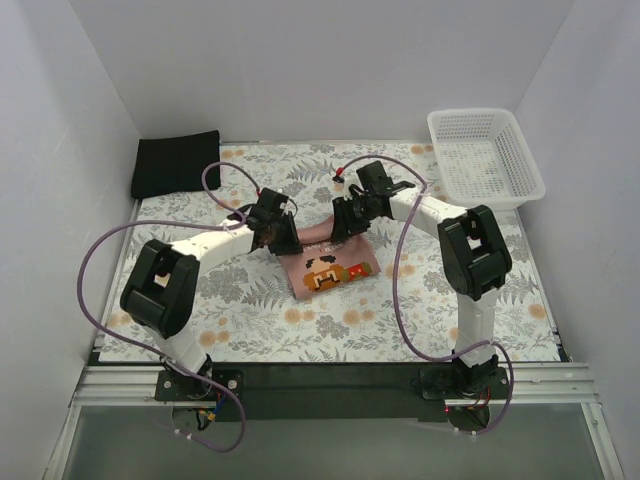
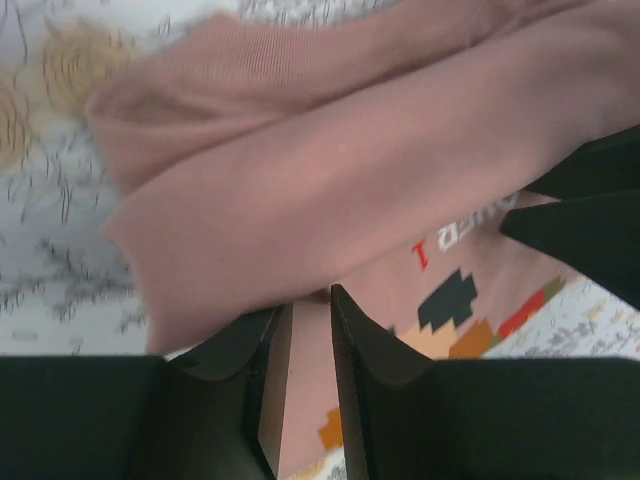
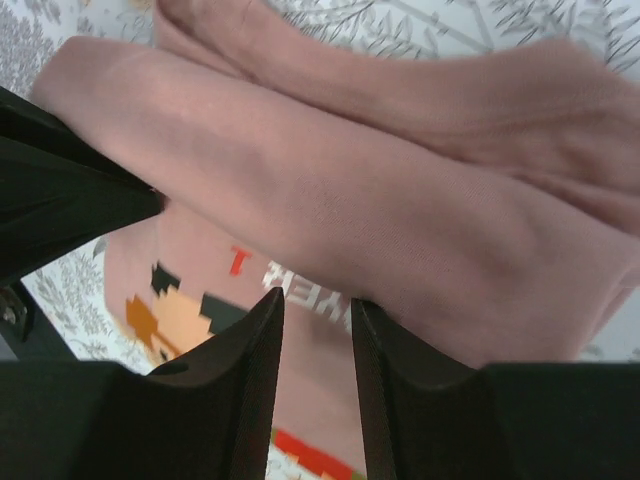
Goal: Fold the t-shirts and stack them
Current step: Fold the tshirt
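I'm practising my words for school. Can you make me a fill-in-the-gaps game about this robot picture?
1. The black shirt lies folded in the far ____ corner.
2. The basket is coloured ____.
3. The printed shirt, touched by the left gripper and right gripper, is coloured ____.
Missing words: left; white; pink.

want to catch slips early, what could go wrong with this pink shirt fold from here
The folded layer of the pink shirt reaches only the tips of the left claw and right claw, so it might slip out and unfold. The two claws sit close together over the shirt and could bump.
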